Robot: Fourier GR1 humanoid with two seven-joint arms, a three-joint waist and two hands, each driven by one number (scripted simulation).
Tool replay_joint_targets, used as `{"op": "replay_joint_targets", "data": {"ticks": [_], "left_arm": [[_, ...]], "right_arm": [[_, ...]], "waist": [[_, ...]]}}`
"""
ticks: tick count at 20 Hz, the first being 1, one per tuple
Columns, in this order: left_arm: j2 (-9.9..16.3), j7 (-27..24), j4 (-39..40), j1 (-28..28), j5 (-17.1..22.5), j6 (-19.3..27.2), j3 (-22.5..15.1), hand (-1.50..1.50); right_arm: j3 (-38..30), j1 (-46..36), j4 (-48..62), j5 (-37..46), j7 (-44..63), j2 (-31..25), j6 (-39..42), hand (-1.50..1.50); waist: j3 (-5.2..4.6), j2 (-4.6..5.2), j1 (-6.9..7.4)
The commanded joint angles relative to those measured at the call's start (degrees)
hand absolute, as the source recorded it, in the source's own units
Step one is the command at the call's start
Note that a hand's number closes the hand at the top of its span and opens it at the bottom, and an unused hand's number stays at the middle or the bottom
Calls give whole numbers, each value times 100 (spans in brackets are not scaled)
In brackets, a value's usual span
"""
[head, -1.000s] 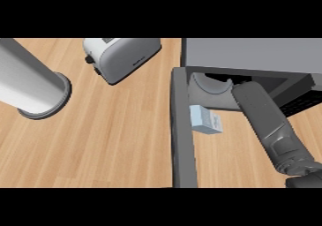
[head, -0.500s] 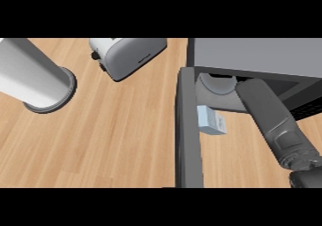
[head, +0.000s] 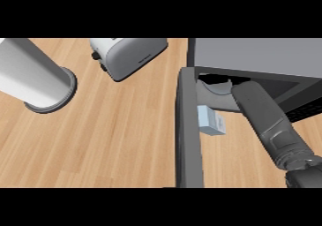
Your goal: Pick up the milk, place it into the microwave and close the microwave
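**Seemingly mid-placement: arm in the microwave, milk outside by the door**

The right hand only partly shows, as a black shape over the plate; its grey forearm [head: 271, 126] is in view, running up from the lower right corner into the dark mouth of the microwave [head: 261, 55], so I cannot tell whether that hand is wide, narrow or holding anything. The left hand does not appear at all. Just left of the forearm, a small pale blue-white carton, apparently the milk [head: 211, 120], stands outside the cavity, close against the open microwave door [head: 188, 132]. Judging by this, the milk is not yet inside, and the door remains to be shut. Farther left across the wooden tabletop [head: 117, 141] sit a white toaster [head: 127, 55] and, beyond it, a tall white cylinder [head: 29, 75] on a grey base.
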Motion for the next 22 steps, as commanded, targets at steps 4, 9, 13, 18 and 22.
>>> {"op": "replay_joint_targets", "data": {"ticks": [4, 9, 13, 18, 22], "left_arm": [[-142, 113, -137, -81, -215, -12, -338, -150], [-208, 213, -238, 33, -302, -96, -531, -150], [-407, 413, -435, -29, -719, 10, -979, -150], [-512, 156, -490, 128, -1194, -29, -1255, -150], [-517, 643, -328, -617, -1391, 294, -1491, -150]], "right_arm": [[-281, -22, 46, -300, -375, 52, 761, -150], [-504, 251, -17, -551, -908, -21, 1355, -150], [-516, 360, -21, -602, -1090, 96, 1722, -150], [-521, 828, -119, -712, -1284, 84, 2288, -150], [-489, 1109, -404, -817, -1416, 170, 2632, -150]], "waist": [[-2, -66, -109], [-6, -132, -254], [-11, -184, -370], [-21, -278, -526], [-25, -295, -641]]}}
